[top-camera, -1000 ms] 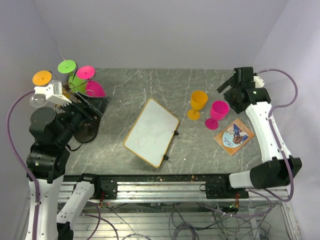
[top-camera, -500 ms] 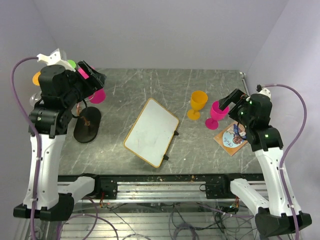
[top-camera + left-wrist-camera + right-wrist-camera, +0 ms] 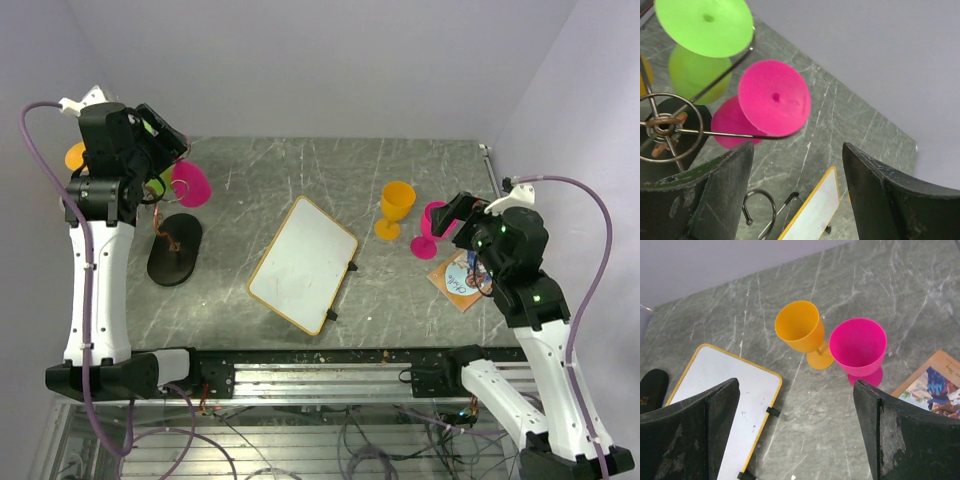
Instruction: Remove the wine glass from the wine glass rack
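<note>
Both the left gripper point(image 3: 797, 195) and right gripper point(image 3: 796, 407) are wide open, empty. The left is nearer: the pink glass point(image 3: 774, 97) hangs foot-up on the rack point(image 3: 661, 124), below it.

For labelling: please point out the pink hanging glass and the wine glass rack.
pink hanging glass point(image 3: 774, 97), left wrist view, centre of its round foot.
wine glass rack point(image 3: 180, 260), top external view, its black oval base.

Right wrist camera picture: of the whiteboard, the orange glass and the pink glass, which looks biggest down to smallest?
1. Whiteboard, clearly largest.
2-3. Pink glass looks slightly bigger than orange glass, but it may just be nearer the camera, so I would not rank them.
</note>
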Controlling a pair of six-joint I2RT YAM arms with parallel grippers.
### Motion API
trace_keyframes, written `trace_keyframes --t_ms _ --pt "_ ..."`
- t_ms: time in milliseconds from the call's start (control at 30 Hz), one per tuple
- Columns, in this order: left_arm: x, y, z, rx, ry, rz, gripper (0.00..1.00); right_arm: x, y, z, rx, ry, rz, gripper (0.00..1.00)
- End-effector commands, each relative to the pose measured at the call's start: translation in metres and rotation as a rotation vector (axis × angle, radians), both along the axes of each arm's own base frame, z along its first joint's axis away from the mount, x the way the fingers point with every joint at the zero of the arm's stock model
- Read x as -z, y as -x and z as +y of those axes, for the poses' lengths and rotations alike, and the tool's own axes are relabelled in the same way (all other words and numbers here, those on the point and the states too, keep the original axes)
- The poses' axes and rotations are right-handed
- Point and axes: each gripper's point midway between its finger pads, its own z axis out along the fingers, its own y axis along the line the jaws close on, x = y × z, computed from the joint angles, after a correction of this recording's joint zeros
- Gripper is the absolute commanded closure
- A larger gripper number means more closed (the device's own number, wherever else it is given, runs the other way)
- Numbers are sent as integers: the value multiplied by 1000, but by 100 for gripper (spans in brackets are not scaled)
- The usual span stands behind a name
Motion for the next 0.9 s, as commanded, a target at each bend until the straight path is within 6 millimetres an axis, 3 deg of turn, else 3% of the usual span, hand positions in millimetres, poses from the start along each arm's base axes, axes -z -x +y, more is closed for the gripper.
trace_keyframes --t_ms 0,167,400,867 --pt "-7 -8 10 -56 93 -45 20 -12 5 -6 26 64 -85 4" --pt "2 -5 33 -203 118 -43 22 -13 12 -7 32 88 -120 4" --pt "5 -8 44 -289 171 -60 24 -16 16 -11 56 98 -145 4" --pt "18 -31 53 -326 173 -43 37 -18 17 -12 64 99 -154 4"
